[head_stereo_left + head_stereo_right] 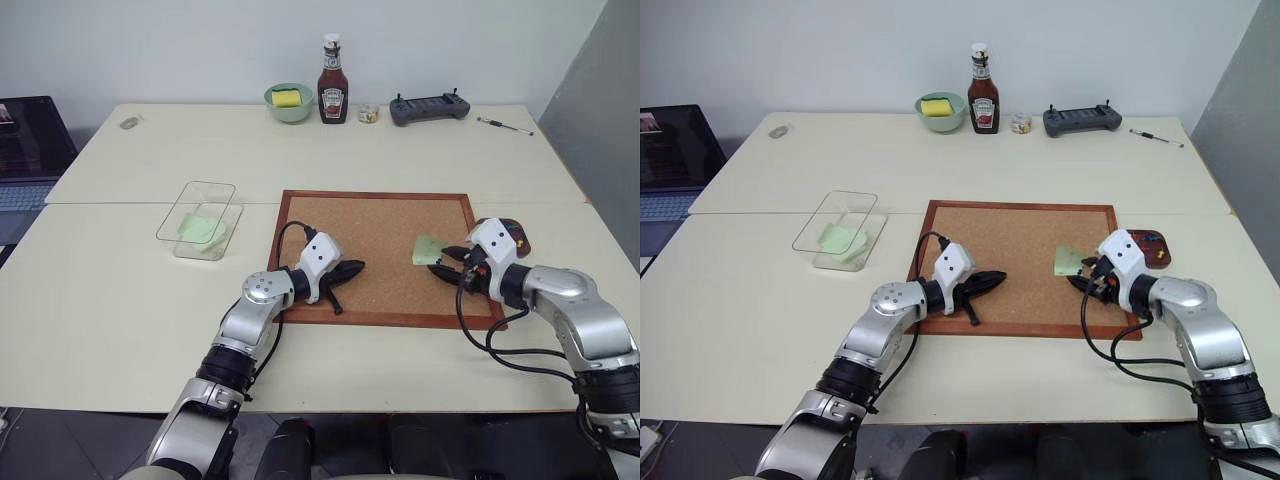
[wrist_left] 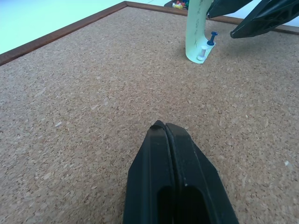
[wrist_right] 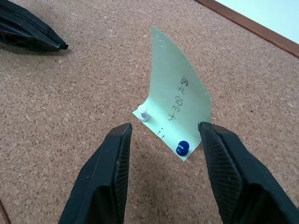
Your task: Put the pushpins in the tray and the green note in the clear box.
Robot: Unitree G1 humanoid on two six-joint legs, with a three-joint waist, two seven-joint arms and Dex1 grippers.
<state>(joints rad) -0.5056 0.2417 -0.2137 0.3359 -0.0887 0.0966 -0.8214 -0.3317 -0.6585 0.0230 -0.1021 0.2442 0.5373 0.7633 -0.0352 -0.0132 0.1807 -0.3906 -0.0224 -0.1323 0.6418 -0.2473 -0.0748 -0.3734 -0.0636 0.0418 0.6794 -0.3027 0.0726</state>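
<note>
Cork board (image 1: 375, 255): holds green note (image 3: 180, 105), one edge pinned by white pin (image 3: 143, 112) and blue pin (image 3: 182, 147), rest curling up.
My R gripper (image 3: 163, 135): fingers apart, straddling pinned edge.
My L gripper (image 2: 163, 127): fingers closed, empty, over cork.
Tray (image 1: 517, 237): beside board's right edge, w/ pins.
Clear box (image 1: 199, 220): left of board.

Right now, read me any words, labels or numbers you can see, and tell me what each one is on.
Green note: a few handwritten characters in dark ink, not clear enough to quote.
Ketchup bottle: label with white lettering, too small to read.
Controller: no readable markings.
Laptop screen: nothing legible.
</note>
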